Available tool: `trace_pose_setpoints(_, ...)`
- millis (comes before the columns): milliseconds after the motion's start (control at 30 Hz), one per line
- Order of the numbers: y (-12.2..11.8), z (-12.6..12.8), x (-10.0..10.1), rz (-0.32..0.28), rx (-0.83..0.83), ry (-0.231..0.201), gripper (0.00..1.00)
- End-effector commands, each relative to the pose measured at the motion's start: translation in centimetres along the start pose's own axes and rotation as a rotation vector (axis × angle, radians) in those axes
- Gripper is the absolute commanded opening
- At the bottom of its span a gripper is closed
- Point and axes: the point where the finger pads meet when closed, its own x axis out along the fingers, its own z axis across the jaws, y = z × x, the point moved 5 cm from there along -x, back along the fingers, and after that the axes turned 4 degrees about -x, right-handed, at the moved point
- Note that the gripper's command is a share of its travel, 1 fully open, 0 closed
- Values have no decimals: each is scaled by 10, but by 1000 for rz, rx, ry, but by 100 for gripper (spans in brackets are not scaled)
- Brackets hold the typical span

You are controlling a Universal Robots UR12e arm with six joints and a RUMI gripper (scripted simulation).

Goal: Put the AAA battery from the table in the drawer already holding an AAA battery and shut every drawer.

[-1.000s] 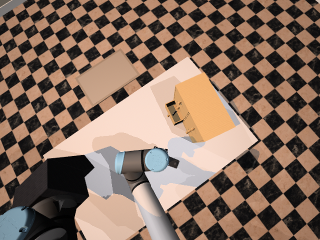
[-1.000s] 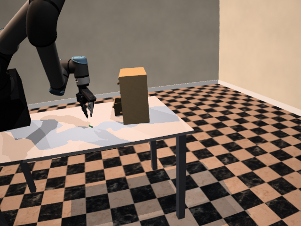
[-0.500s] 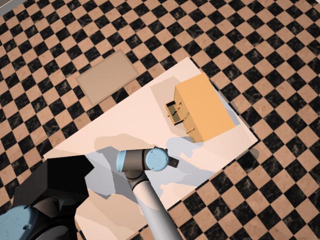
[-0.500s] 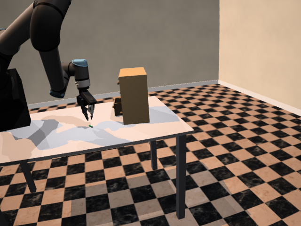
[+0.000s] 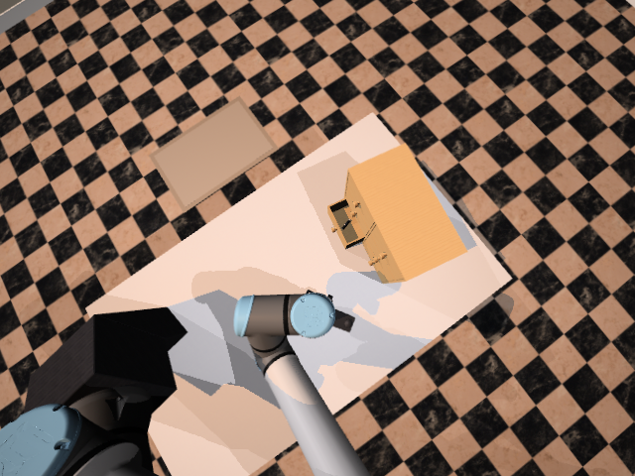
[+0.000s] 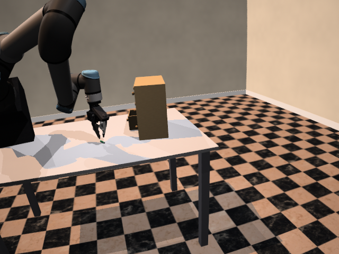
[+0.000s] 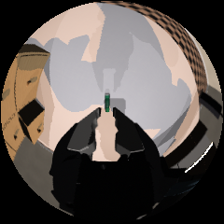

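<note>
Exterior view: The hand, fingers narrowly spread around nothing, hovers above the green battery on the counter. Pickup appears underway, next requiring a centred descent and gentle pinch.

The gripper has come down closer to the green battery. Its fingertips seem nearly level with it now.
</note>
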Motion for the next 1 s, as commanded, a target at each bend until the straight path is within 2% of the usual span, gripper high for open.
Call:
trace_pose_setpoints(0, 0, 0, 4, 1, 0, 1, 14)
trace_pose_setpoints(967, 0, 0, 10, 1, 0, 1, 14)
